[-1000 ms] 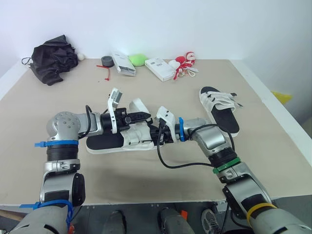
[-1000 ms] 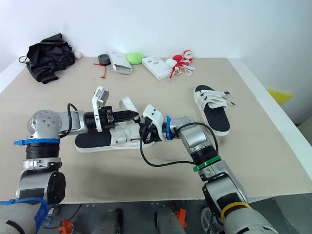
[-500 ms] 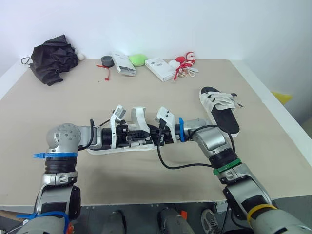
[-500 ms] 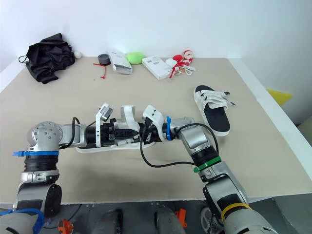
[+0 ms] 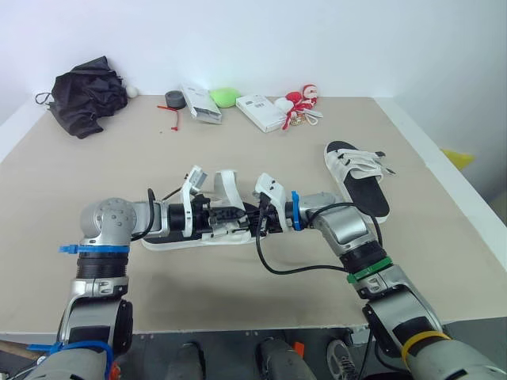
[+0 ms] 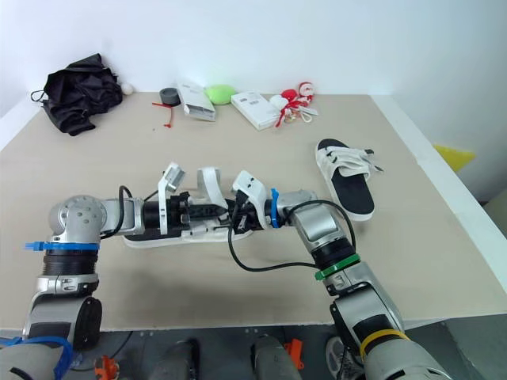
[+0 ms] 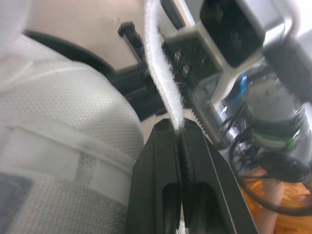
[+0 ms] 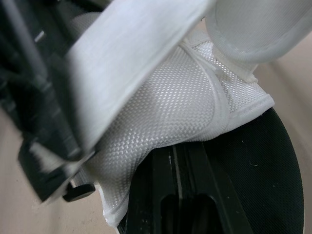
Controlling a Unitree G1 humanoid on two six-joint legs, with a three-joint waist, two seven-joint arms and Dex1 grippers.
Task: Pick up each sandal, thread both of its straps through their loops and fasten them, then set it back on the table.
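Observation:
A sandal [image 5: 170, 235] with a black sole and white straps lies in the middle of the table between my two grippers. My left gripper [image 5: 224, 214] is shut on one white strap [image 7: 162, 73], which runs up from the pinched fingertips [image 7: 163, 146]. That strap arches upright [image 5: 226, 185] over the sandal. From the other side, my right gripper [image 5: 252, 222] is shut on the edge of the sandal's white mesh upper [image 8: 180, 107], next to the black sole [image 8: 263, 170]. A second sandal [image 5: 358, 179] lies flat at the right with its straps loose.
Along the back edge are a black bag [image 5: 87, 96], a roll of tape [image 5: 173, 99], two white boxes [image 5: 200, 104] [image 5: 260, 112], a green object [image 5: 224, 96] and a red-and-white toy [image 5: 299, 103]. The table's right edge [image 5: 444, 170] runs to the right of the second sandal.
My left gripper came down from a raised position to the sandal, bringing the strap with it; the strap now arches upright. The right gripper has stayed in place.

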